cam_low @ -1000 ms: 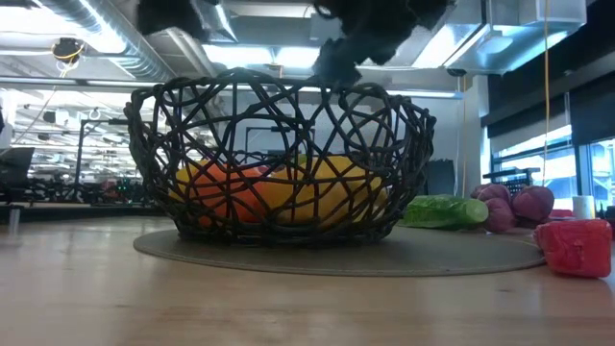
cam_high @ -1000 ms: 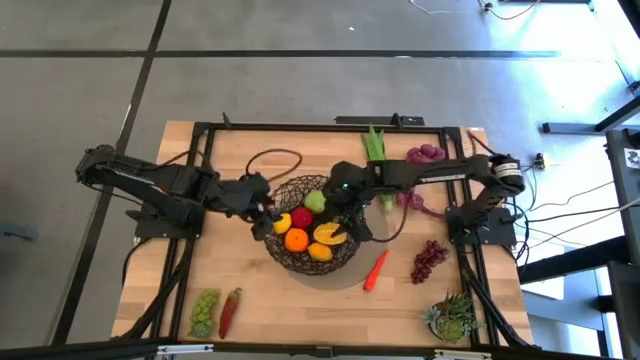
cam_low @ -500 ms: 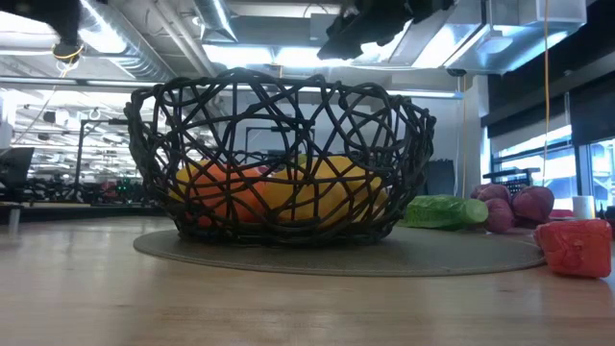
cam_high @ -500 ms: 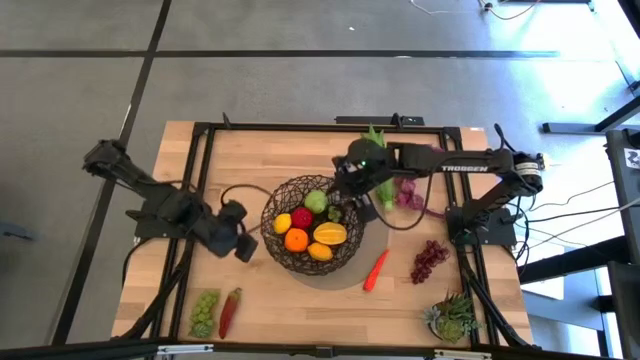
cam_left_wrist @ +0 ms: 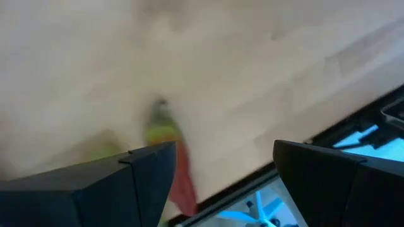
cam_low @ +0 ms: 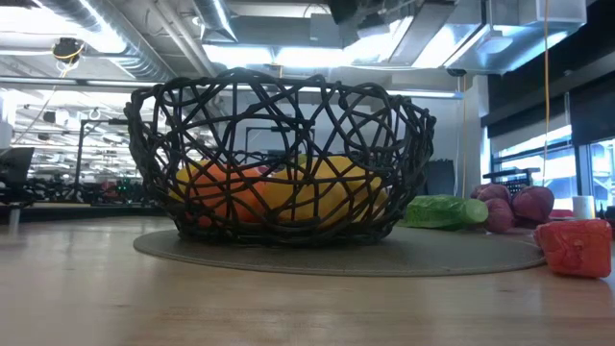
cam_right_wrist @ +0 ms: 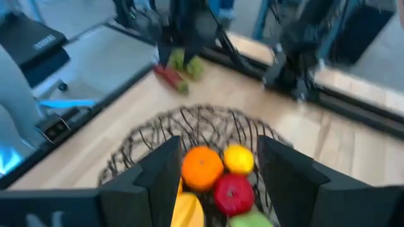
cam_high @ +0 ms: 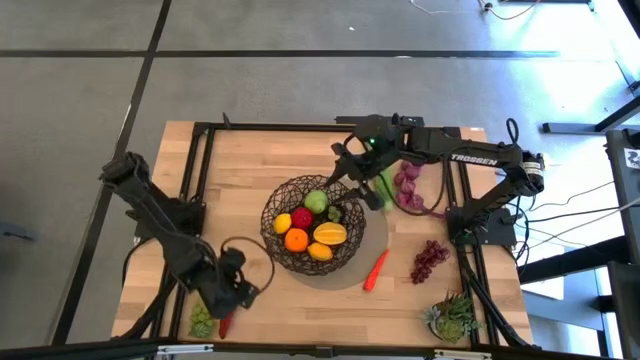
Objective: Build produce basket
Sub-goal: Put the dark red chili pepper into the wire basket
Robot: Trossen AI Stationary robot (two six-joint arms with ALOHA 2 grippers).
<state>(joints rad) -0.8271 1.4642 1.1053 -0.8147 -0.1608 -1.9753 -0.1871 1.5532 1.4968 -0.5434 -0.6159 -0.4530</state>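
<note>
The table [cam_high: 250, 160] carries the basket [cam_high: 312, 238] at its middle — orange, lemon, apples and mango inside. The left hand [cam_high: 232, 295], spread and empty, hangs over the chilli [cam_left_wrist: 181, 178] near the front-left corner; the right hand [cam_high: 352, 170], spread and empty, hovers behind the basket.

**Even Overhead Light, Smeared Wrist Views**

Ceiling fixtures lit the room brightly, glaring white behind the basket [cam_low: 279, 159], whose mesh stood in dark silhouette. The counter [cam_high: 250, 165] was evenly lit from above, with soft, short shadows. Both wrist views were motion-blurred; the chilli [cam_left_wrist: 180, 176] ahead of the left end effector [cam_left_wrist: 221, 183] was smeared.
</note>
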